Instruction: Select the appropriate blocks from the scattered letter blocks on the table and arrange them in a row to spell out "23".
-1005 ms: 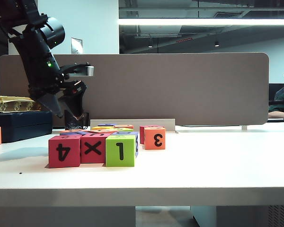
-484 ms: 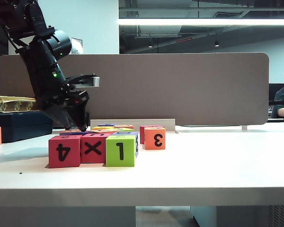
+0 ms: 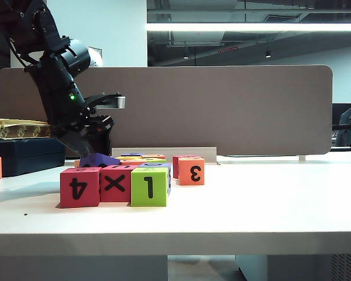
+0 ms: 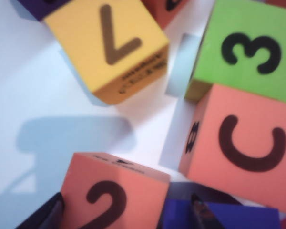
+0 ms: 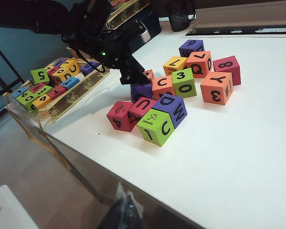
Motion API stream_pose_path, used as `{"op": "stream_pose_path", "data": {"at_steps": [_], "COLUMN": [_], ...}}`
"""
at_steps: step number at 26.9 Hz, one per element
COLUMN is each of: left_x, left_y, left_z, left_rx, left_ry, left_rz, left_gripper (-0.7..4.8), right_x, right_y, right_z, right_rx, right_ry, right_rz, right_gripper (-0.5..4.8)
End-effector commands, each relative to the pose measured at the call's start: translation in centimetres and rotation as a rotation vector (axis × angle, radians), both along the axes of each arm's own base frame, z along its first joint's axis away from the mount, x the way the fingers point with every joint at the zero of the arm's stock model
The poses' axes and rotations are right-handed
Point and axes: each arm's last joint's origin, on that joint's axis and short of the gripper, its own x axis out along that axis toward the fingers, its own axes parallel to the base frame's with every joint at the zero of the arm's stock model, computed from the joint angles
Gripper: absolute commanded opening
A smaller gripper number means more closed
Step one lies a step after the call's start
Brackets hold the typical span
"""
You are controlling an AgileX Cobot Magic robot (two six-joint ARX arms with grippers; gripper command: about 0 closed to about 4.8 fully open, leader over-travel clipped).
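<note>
My left gripper (image 4: pixel 126 202) is down in the scattered letter blocks, behind the front row (image 3: pixel 85 146). It is partly open around an orange "2" block (image 4: pixel 109 200). One finger lies against that block's side. The other finger (image 4: pixel 198 210) presses a purple block (image 4: pixel 219 217) beside it, which stands tipped up (image 3: pixel 99 159). An orange block showing "3" (image 3: pixel 191 171) sits at the right end of the cluster. A lime-green block with "3" on top (image 4: pixel 248 50) is just beyond. My right gripper (image 5: pixel 126 205) is shut, hanging past the table's front edge (image 5: pixel 148 191).
The front row holds a red "4" (image 3: pixel 79 187), a red "X" (image 3: pixel 114 183) and a lime "1" (image 3: pixel 148 186). A yellow block (image 4: pixel 109 47) and an orange "C" (image 4: pixel 248 143) crowd the gripper. A tray (image 5: pixel 52 112) of more blocks stands at the left.
My left gripper has come down and a little to the right, into the blocks behind the front row, and its jaws have narrowed. The purple block has tipped up.
</note>
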Motion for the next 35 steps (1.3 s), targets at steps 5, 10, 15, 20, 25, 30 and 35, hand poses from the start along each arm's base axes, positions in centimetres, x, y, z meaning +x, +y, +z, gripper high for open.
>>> {"op": "stream_pose_path", "data": {"at_steps": [5,10,15,20,25,30,35], "left_x": [0.2,0.3,0.5,0.3,0.2,0.5,0.8], "left_y": [0.1,-0.1,-0.1,0.0,0.4,0.6,0.5], "left_z": [-0.1,0.7,1.4,1.3,1.1,1.2,0.3], "left_rx": [0.033,0.035,0.032,0.047,0.106,0.110,0.106], "left_ry": [0.002,0.011,-0.002,0.019,0.025,-0.008,0.011], "left_rz": [0.021,0.018,0.019,0.003,-0.054,-0.041,-0.046], "left_gripper": [3.37,3.37,3.37,3.43,3.44,3.41,3.41], "right_x": [0.0,0.0,0.0,0.0,0.0,0.0,0.0], "right_y": [0.0,0.0,0.0,0.0,0.0,0.0,0.0], "right_z": [0.1,0.1,0.1,0.1,0.1,0.1,0.1], "right_rx": [-0.001,-0.001,-0.002,-0.002,-0.002,-0.002,-0.002], "right_ry": [-0.009,-0.007,-0.007,-0.007,-0.007,-0.007,-0.007], "right_rz": [0.001,0.001,0.001,0.000,-0.002,-0.001,-0.001], "right_gripper": [-0.01,-0.01,-0.01,-0.01,-0.01,-0.01,-0.01]}}
